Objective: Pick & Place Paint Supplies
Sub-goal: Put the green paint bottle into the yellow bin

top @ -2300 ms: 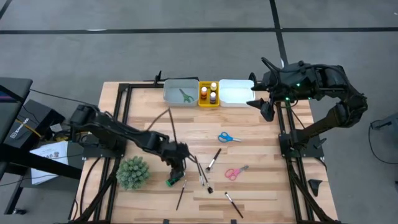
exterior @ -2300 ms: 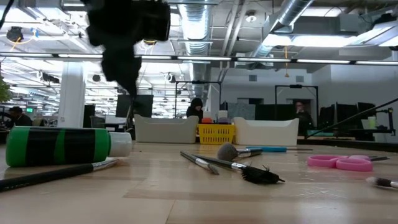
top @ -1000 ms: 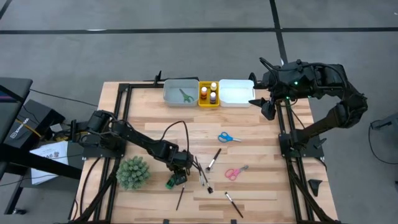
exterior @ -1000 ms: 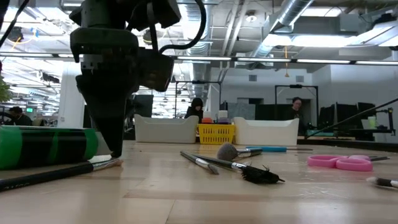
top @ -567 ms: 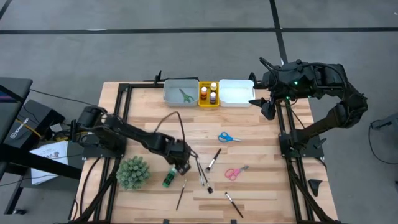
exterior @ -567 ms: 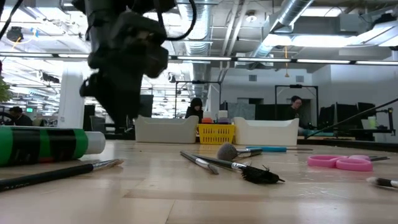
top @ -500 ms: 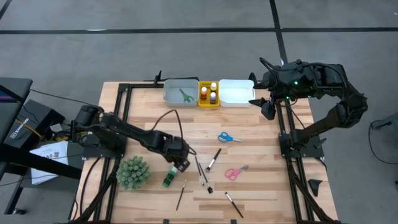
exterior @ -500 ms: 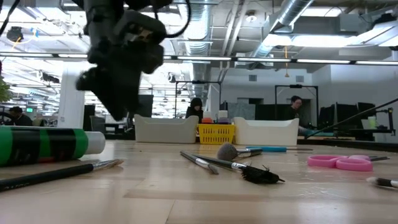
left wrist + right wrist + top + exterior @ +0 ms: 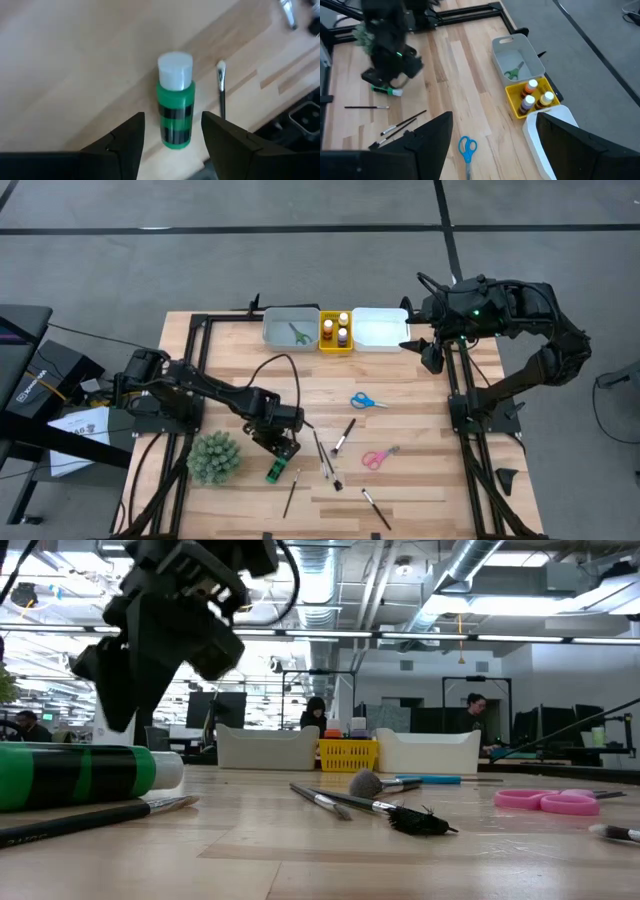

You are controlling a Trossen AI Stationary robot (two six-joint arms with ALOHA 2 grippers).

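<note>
A green paint bottle point(image 9: 175, 112) with a white cap point(image 9: 175, 69) lies on its side on the wooden table, left of centre near the front. My left gripper point(image 9: 282, 444) hangs just above it, tilted downward and open, one finger on either side of the bottle without touching. A thin brush point(image 9: 221, 92) lies beside the bottle. More brushes point(image 9: 322, 455), blue scissors point(image 9: 368, 401) and pink scissors point(image 9: 379, 457) lie to its right. My right gripper point(image 9: 497, 140) waits open, raised over the table's far right corner.
At the far edge stand a grey tray point(image 9: 283, 338) holding green scissors point(image 9: 298, 332), a yellow tray point(image 9: 335, 345) with three small bottles, and a white tray point(image 9: 380, 330). A spiky green plant ball point(image 9: 214, 457) sits left of the bottle. People sit in the room behind.
My left gripper has risen from the table at the green bottle, drifted a little toward the far edge and come back over the bottle. Its wrist has rolled and tipped meanwhile. The bottle still lies on its side on the table.
</note>
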